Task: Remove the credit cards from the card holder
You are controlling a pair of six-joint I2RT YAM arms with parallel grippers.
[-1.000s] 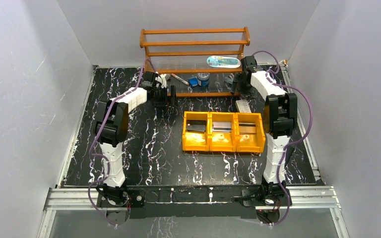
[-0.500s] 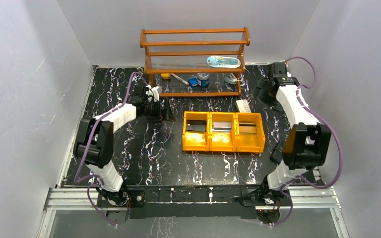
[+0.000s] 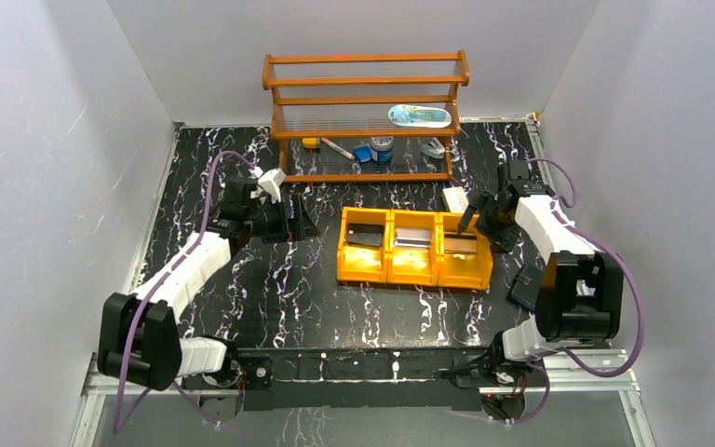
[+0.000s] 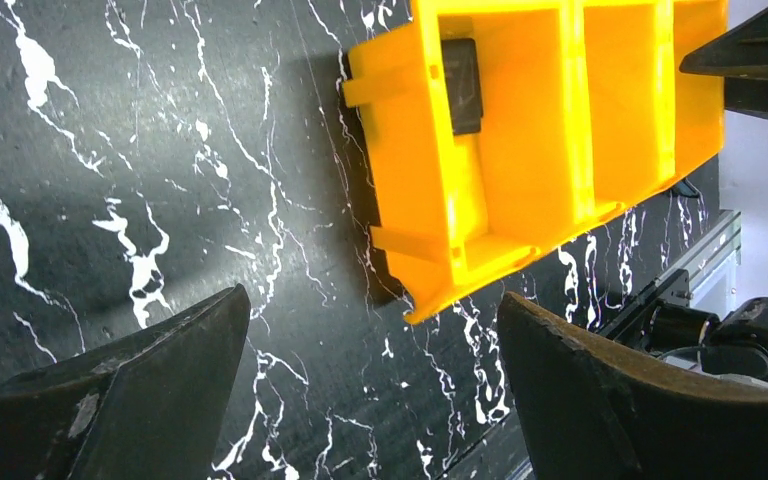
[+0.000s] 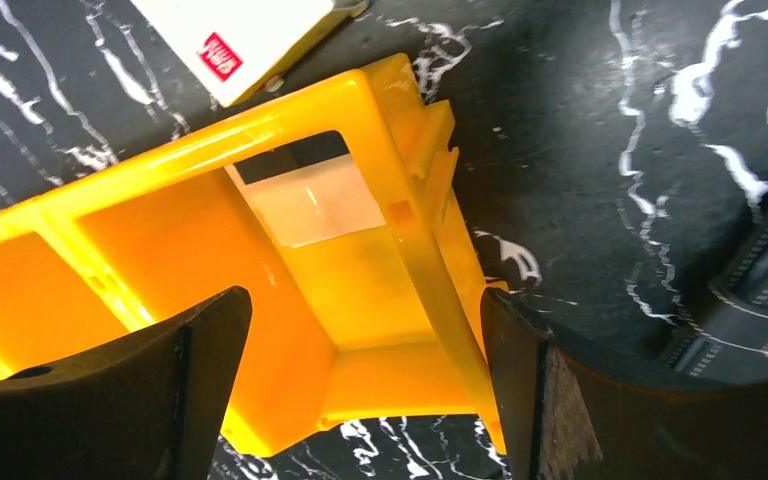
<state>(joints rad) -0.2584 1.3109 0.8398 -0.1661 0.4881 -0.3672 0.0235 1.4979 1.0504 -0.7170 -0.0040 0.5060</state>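
The black card holder (image 3: 524, 287), as I judge it, lies on the table (image 3: 289, 298) right of the yellow tray (image 3: 400, 273), beside the right elbow (image 3: 577, 298), which may sweep it away. The right gripper (image 5: 362, 320), released, hangs over the tray's right wall and may shove it. The left gripper (image 4: 372, 300), also released, hangs left of the tray.

**Obscured and Truncated Items**

Top view: the contents of the three compartments of the yellow bin (image 3: 416, 272) can be made out as flat pieces, and the small articles (image 3: 372, 149) on the shelf (image 3: 365, 58) can be made out too. A black flat item (image 3: 522, 291) is partly covered by the right arm (image 3: 573, 298).

Left wrist view: a dark item (image 4: 462, 80) lies half behind a bin wall, and the bin runs off the top edge.

Right wrist view: a pale card (image 5: 312, 200) is partly under the bin rim, and the top edge cuts off the white box (image 5: 230, 30).
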